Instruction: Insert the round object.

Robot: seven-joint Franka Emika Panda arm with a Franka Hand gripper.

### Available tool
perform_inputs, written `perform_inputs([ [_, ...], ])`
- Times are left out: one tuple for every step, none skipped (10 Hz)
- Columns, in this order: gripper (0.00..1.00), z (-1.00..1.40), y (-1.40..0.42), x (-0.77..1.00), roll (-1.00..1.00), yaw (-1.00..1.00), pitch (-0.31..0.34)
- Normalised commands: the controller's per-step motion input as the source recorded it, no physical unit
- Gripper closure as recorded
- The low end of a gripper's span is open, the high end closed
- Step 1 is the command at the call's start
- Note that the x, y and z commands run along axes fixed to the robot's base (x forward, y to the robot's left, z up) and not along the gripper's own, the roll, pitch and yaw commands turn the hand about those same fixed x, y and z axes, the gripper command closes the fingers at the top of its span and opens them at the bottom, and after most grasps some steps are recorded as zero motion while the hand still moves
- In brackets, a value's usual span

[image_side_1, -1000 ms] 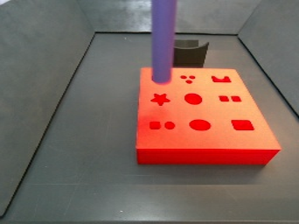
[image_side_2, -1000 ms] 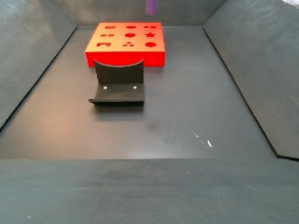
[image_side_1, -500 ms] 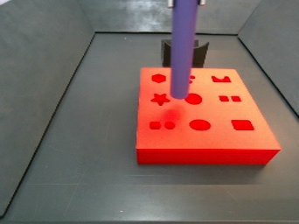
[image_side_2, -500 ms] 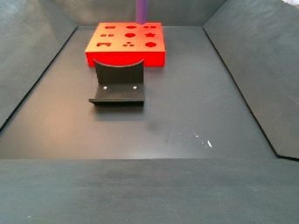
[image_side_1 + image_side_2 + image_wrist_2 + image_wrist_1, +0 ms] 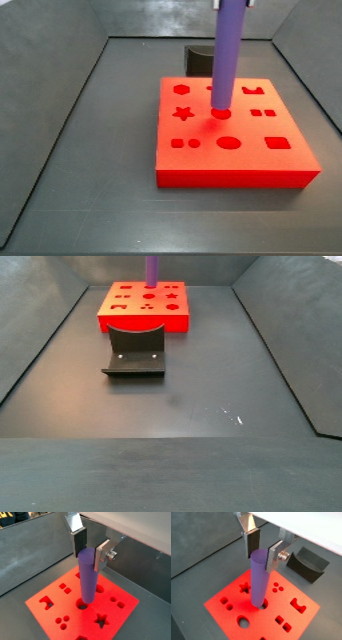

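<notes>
My jaws [image 5: 263, 548] grip the purple peg [image 5: 259, 582] top; wrist views show its tip above the red block, side views hide my jaws.

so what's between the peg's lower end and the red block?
Only air. In both wrist views the peg, held upright in the tool, hovers near a round cut-out in the red block with a gap below it.
</notes>
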Motion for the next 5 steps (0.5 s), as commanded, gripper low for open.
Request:
perform_inputs([
  [1.00, -0.11, 0.00, 0.49, 0.14, 0.23, 0.000],
  [1.00, 0.00, 0.00, 0.32, 0.25, 0.21, 0.067],
  [1.00, 0.00, 0.00, 0.33, 0.27, 0.20, 0.051],
  [1.00, 0.00, 0.00, 0.30, 0.31, 0.18, 0.059],
  [1.00, 0.00, 0.00, 0.13, 0.28, 0.00, 0.109],
])
